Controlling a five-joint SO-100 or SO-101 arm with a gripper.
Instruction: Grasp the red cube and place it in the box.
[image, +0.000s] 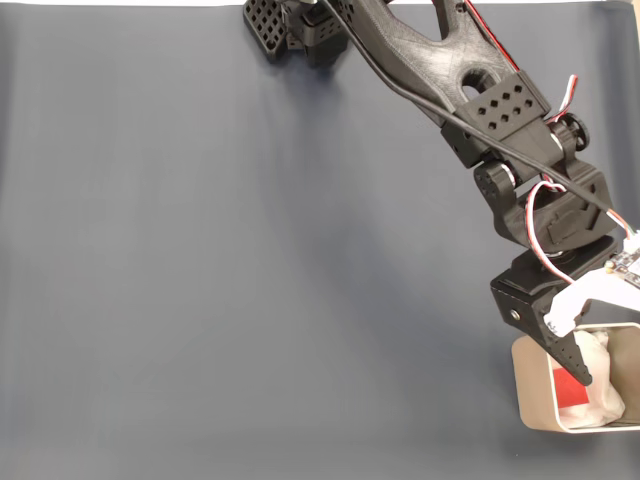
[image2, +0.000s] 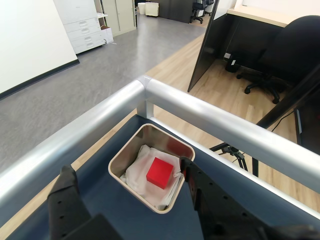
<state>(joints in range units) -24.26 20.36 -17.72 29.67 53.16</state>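
Note:
The red cube (image2: 160, 172) lies on the white wrinkled lining inside the beige box (image2: 120, 157), free of both fingers. In the fixed view the box (image: 522, 385) sits at the lower right edge of the mat, with part of the red cube (image: 572, 386) showing beside the black finger (image: 578, 365). My gripper (image2: 126, 167) hovers just above the box and stands open, with one black finger (image2: 67, 200) at the left and the other finger (image2: 192, 187) at the right of the cube. In the fixed view the gripper (image: 600, 362) reaches down over the box's left part.
A blue-grey mat (image: 250, 260) covers the table. The arm's base (image: 300, 25) is at the top centre of the fixed view. Silver frame rails (image2: 210, 120) run along the table's edge right behind the box; beyond them is office floor with a black chair (image2: 295, 50).

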